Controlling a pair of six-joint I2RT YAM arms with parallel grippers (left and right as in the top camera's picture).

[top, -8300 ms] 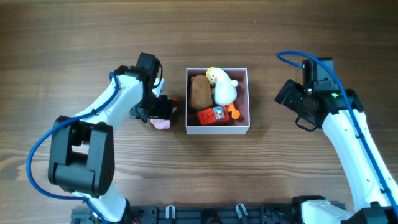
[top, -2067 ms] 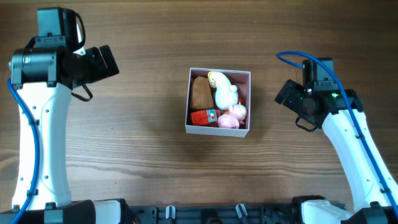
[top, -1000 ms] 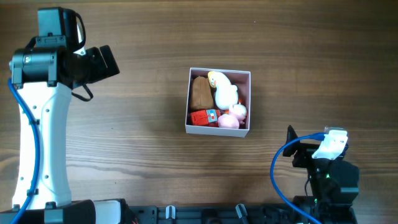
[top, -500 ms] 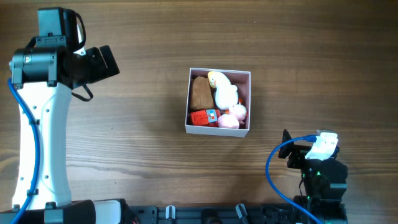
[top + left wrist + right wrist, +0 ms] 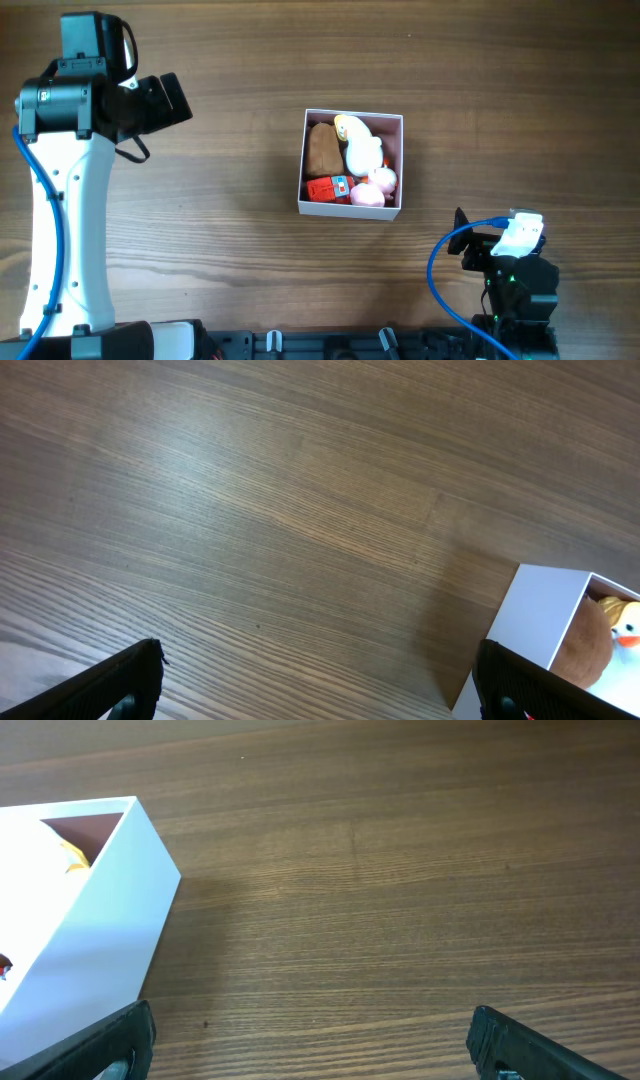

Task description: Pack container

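- container (image 5: 350, 210) is sitting near the middle of the wooden table (image 5: 250, 60), its white walls squared to the table edges and its pale pink inside facing up.
- 4 small toys are lying inside it: a brown toy (image 5: 322, 150) is filling the left side, a white duck-like toy (image 5: 362, 152) is lying just beside it on the right, a red toy (image 5: 325, 187) is resting at the front left, and a pink toy (image 5: 372, 192) is pressing against the front right corner.
- the left gripper (image 5: 170, 100) is hanging over bare wood at the far left, well apart from the container, with nothing between its fingers.
- in the left wrist view the left gripper (image 5: 320, 685) is released, its 2 dark fingertips showing only at the bottom corners, spread wide; the container's white wall (image 5: 535, 630) is peeking in at the lower right with the brown toy's edge visible inside.
- the right gripper (image 5: 465, 240) is sitting low by the table's near right edge, folded back over its base, with a blue cable (image 5: 438, 270) looping beside it.
- in the right wrist view the right gripper (image 5: 320, 1045) is likewise released and gripping nothing, fingertips wide apart at the bottom corners; the container's corner (image 5: 70, 930) is showing at the left, apart from the fingers.
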